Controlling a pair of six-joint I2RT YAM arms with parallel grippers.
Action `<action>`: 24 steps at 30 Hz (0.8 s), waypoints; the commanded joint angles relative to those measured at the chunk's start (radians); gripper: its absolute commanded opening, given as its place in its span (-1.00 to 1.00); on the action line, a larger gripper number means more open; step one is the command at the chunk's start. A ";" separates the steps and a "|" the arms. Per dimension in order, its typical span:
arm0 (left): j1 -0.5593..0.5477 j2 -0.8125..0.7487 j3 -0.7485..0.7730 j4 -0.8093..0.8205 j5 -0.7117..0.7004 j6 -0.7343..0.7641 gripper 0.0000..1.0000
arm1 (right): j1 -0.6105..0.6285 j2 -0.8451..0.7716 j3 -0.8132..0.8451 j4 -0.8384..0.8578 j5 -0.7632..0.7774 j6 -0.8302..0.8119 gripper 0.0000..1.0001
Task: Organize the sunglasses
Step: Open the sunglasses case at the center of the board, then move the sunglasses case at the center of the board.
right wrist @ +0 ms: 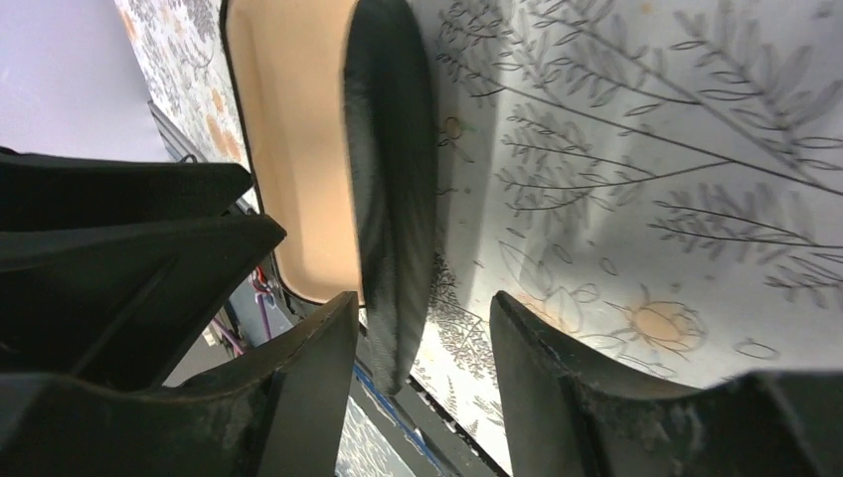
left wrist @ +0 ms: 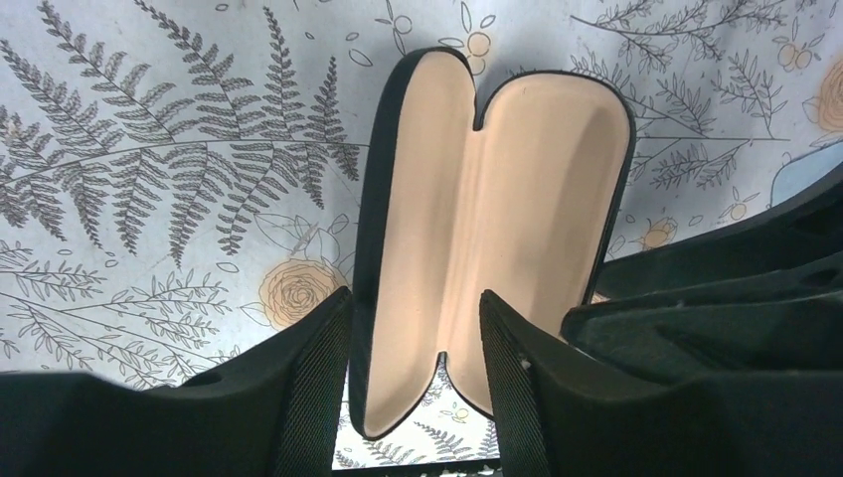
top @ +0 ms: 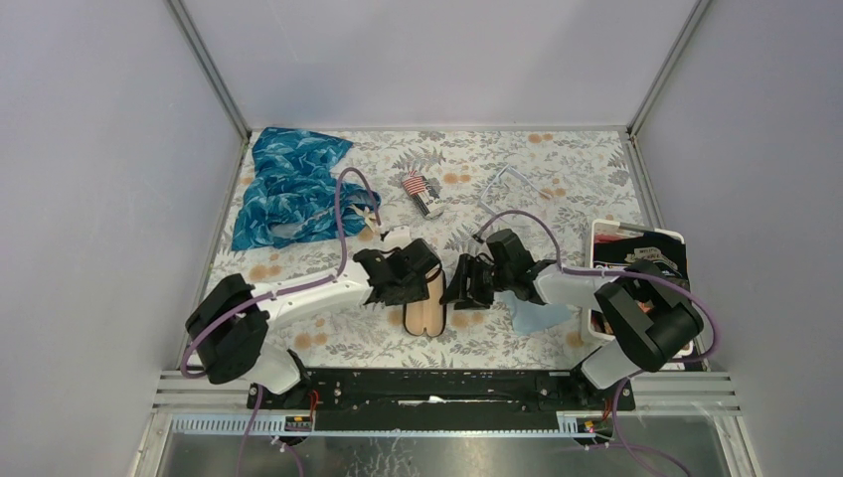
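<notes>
The black glasses case [top: 422,313] lies open on the floral table, its tan lining facing up. In the left wrist view both halves of the case [left wrist: 517,199] show. My left gripper [left wrist: 415,292] is open and straddles the case's left half, with a gap at the right finger [left wrist: 507,378]. My right gripper [right wrist: 423,295] is also open. The black shell edge of the case [right wrist: 393,179] stands between its fingers with room on both sides. From above, the left gripper [top: 403,270] and right gripper [top: 467,286] flank the case. The sunglasses show only in the top view.
A blue patterned cloth [top: 288,189] lies at the back left. A pale blue cloth [top: 537,313] sits under my right arm. A white bin [top: 641,258] with dark items stands at the right edge. Clear-framed sunglasses [top: 507,179] and a small striped item [top: 418,187] lie further back.
</notes>
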 commanded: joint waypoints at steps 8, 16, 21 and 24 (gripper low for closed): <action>0.057 -0.054 -0.013 0.005 0.001 0.042 0.07 | 0.054 0.068 0.077 0.042 0.016 0.024 -0.35; 0.086 -0.072 -0.007 0.008 0.003 0.061 0.06 | 0.054 0.103 0.142 0.024 0.112 0.061 -0.59; 0.097 -0.095 -0.016 0.009 -0.001 0.064 0.06 | 0.047 0.134 0.174 0.035 0.217 0.170 -0.64; 0.103 -0.107 -0.023 0.010 -0.002 0.062 0.06 | 0.046 0.159 0.174 0.101 0.256 0.255 -0.60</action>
